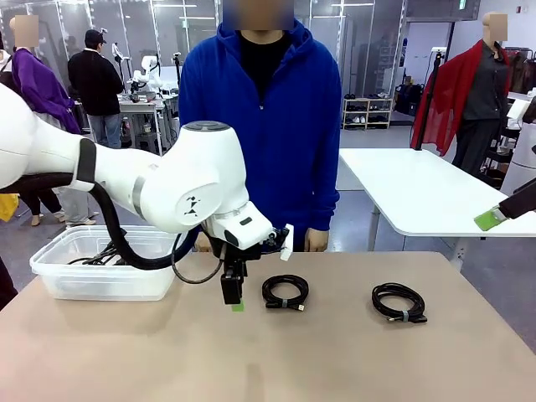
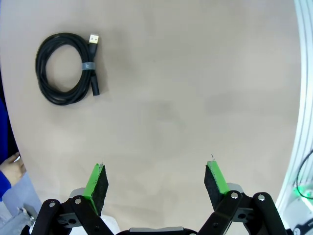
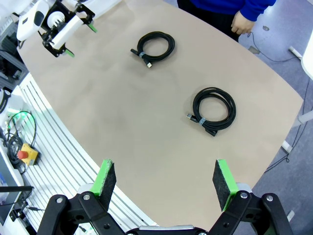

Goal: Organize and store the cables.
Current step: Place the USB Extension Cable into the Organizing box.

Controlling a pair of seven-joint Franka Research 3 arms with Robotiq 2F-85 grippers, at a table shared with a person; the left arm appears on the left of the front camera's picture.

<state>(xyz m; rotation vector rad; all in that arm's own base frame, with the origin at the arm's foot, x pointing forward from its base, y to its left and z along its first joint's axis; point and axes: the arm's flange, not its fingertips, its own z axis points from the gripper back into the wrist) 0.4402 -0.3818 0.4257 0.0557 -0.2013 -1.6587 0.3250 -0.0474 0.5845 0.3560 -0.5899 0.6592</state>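
Observation:
Two cables lie on the tan table as thin black coils with small ties. One coil (image 1: 285, 291) (image 2: 66, 68) (image 3: 155, 48) is near the middle; the other (image 1: 399, 301) (image 3: 213, 110) lies further right. My left gripper (image 1: 234, 303) (image 2: 156, 183) (image 3: 61, 32) points straight down just left of the middle coil. It hangs over bare tabletop, open, with nothing between its green pads. My right gripper (image 1: 492, 219) (image 3: 164, 181) is high off the table's right side, open and holding nothing, looking down on both coils.
A clear plastic bin (image 1: 100, 285) with black cords inside stands at the table's left. A person in a blue hoodie (image 1: 261, 126) stands at the far edge with hands (image 2: 12, 164) (image 3: 242, 22) hanging by the table. A white table (image 1: 419, 188) stands behind on the right.

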